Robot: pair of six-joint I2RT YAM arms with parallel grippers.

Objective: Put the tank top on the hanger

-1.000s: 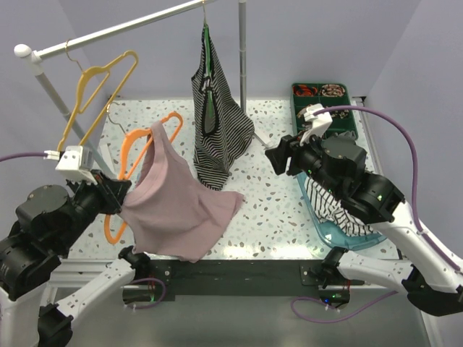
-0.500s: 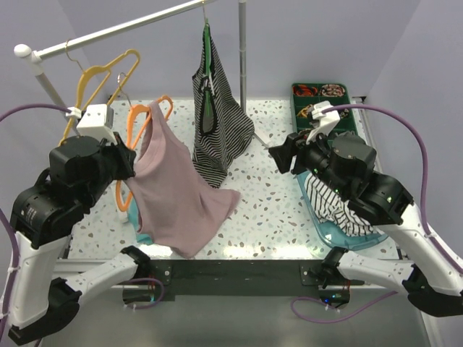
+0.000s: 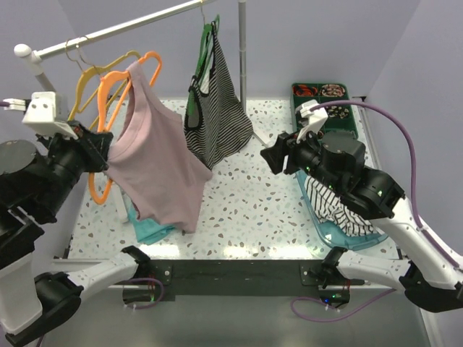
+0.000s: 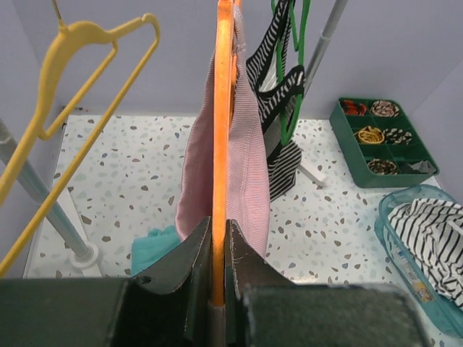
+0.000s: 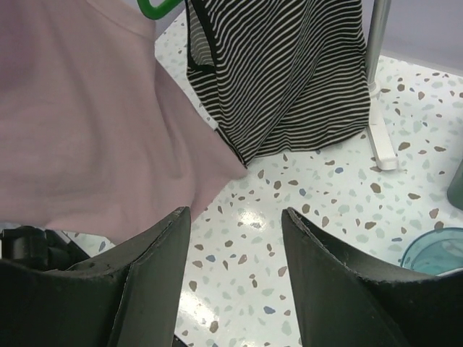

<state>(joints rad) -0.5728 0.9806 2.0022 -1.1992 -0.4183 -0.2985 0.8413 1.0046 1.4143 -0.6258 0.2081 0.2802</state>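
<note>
Top external view: the left gripper (image 3: 101,150) is seen clamped almost fully closed on a thin edge of the orange hanger (image 3: 108,90). The hanger is held up off the table (image 3: 253,210), just beside the yellow hanger (image 3: 90,76) and close under the rail (image 3: 123,29). Whether its hook is caught on the rail cannot be told. The tank top (image 3: 155,166) is carried on the orange hanger. A strap is looped over the hanger's upper end, and the pink body is draped down and to the right. Its lower hem hangs above a teal cloth (image 3: 148,225) that lies on the table. Just to the right, a striped top (image 3: 217,123) is hung from the rail on a green hanger (image 3: 194,101).

From the left wrist, the orange hanger (image 4: 221,144) is seen edge-on, rising straight from between the closed fingers (image 4: 195,267). The tank top (image 4: 249,170) is gathered along it, mostly on its right side.

The right gripper (image 3: 269,157) is held about half open above the middle of the table, well apart from the tank top. From the right wrist, nothing is seen between its fingers (image 5: 155,253); only speckled tabletop is framed there. Behind that arm, a clear blue tub (image 3: 325,228) of striped clothes and a green tray (image 3: 296,108) are set on the table's right side.
</note>
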